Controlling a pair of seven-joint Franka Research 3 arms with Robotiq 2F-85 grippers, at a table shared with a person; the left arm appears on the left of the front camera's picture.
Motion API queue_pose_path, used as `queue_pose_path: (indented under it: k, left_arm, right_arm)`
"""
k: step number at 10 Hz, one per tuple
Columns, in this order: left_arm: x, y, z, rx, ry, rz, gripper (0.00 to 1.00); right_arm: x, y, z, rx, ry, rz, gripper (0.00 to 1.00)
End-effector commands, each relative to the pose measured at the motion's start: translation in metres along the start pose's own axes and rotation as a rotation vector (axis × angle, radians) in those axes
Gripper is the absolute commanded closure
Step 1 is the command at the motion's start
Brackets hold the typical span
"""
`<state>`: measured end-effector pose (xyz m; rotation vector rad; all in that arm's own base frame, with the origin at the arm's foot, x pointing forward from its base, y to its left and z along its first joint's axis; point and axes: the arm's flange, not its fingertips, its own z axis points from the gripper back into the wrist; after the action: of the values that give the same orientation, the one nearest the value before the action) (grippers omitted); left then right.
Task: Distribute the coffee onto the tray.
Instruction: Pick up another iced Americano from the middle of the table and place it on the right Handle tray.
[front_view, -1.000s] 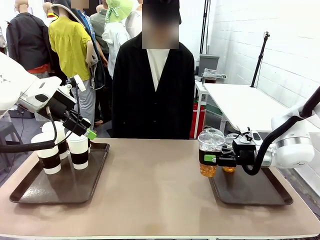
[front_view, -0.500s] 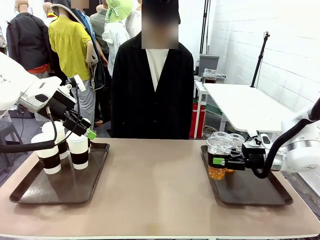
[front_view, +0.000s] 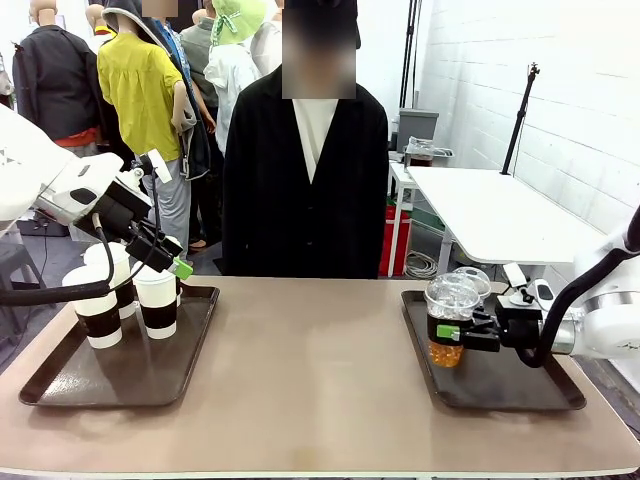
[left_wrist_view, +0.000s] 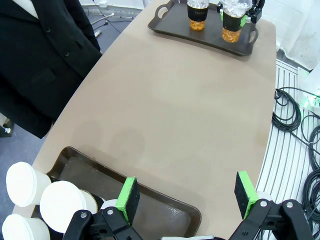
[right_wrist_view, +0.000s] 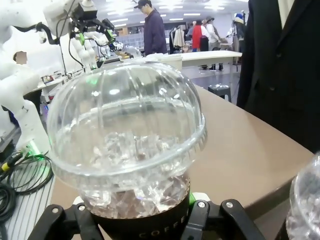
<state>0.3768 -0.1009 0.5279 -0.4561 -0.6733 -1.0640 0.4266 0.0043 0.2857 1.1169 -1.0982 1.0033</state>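
Note:
My right gripper (front_view: 456, 336) is shut on the dark sleeve of a clear dome-lidded iced coffee (front_view: 450, 300), holding it upright low over the right tray (front_view: 515, 388); whether its base touches I cannot tell. A second iced coffee (front_view: 473, 281) stands just behind it. The right wrist view looks straight at the held cup (right_wrist_view: 127, 135), gripped by the fingers (right_wrist_view: 65, 220), with the other dome (right_wrist_view: 307, 200) at the edge. Four white lidded cups (front_view: 92, 305) (front_view: 157, 300) (front_view: 118, 270) stand on the left tray (front_view: 130, 378). My left gripper (front_view: 166, 256) (left_wrist_view: 187, 196) hangs open above them.
A person in a black coat (front_view: 305, 180) stands at the table's far edge, hands out of sight. The brown tabletop (front_view: 310, 380) stretches bare between the two trays. Cables (left_wrist_view: 295, 115) lie on the floor beside the table.
My right gripper has carried the iced coffee to the right and down, from the tray's left rim to low over the tray. The left arm has not moved.

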Motion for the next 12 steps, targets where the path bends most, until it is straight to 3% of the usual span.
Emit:
queue_pose_path:
  k: [1,12]
  left_arm:
    - [-0.002,0.002,-0.001,-0.017,-0.023,-0.014,0.0]
    - [-0.002,0.002,-0.001,-0.017,-0.023,-0.014,0.0]
  right_arm:
    - [-0.01,-0.005,0.007,0.009,-0.023,0.035,0.39]
    - [-0.043,-0.013,0.034,-0.015,-0.063,0.026,0.39]
